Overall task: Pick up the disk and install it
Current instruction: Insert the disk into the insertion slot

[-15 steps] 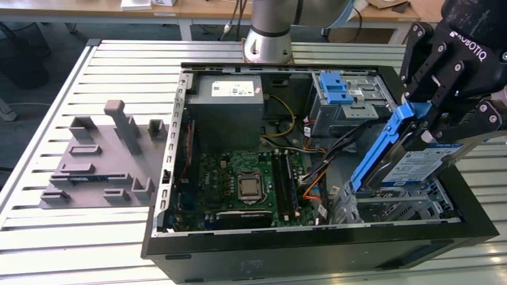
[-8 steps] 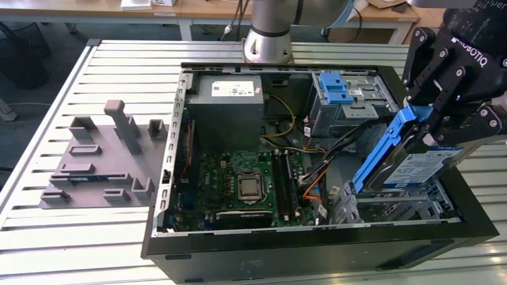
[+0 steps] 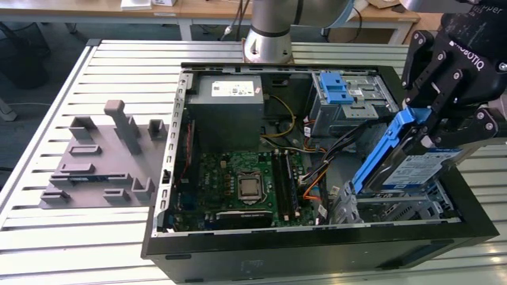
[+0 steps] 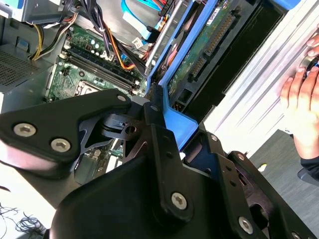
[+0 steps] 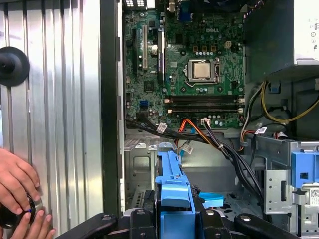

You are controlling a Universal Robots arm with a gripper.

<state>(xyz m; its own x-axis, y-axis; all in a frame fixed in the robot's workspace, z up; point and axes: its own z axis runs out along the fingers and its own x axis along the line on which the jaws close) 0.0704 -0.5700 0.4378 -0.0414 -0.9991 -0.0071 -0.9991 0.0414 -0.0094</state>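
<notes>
Pincer [image 3: 438, 135] in the exterior view was closed on the disk [image 3: 412, 169], its black fingers gripping the blue carrier. The disk was held tilted and on edge above the open computer case [image 3: 237, 255], at the end of the case toward the exterior view's right. Its lower end hung just over a bare metal bay there. Inside the case lay the green motherboard [image 3: 237, 178], with the grey power supply [image 3: 230, 101] beyond it and the drive cage [image 3: 341, 95] with blue latches beside the power supply. The case stood on the slatted metal bench [image 3: 47, 231]. A grey fixture plate [image 3: 103, 160] lay on the bench, outside the case on the exterior view's left.

In the second wrist view the pincer [image 4: 172, 119] pinched the blue carrier from both sides, and the disk [image 4: 199, 55] showed its green circuit-board side. The motherboard [image 4: 84, 74] lay inside the case beyond it. A person's hand [image 4: 301, 104] was outside the case, over the bench slats.

In the first wrist view the pincer [image 5: 172, 223] held the carrier end of the disk [image 5: 172, 186] over the case's metal bay, with bundled cables running between it and the motherboard [image 5: 194, 64]. The hand [image 5: 17, 184] rested on the bench [image 5: 65, 99] beside the case wall, its fingers on a small black round part.
</notes>
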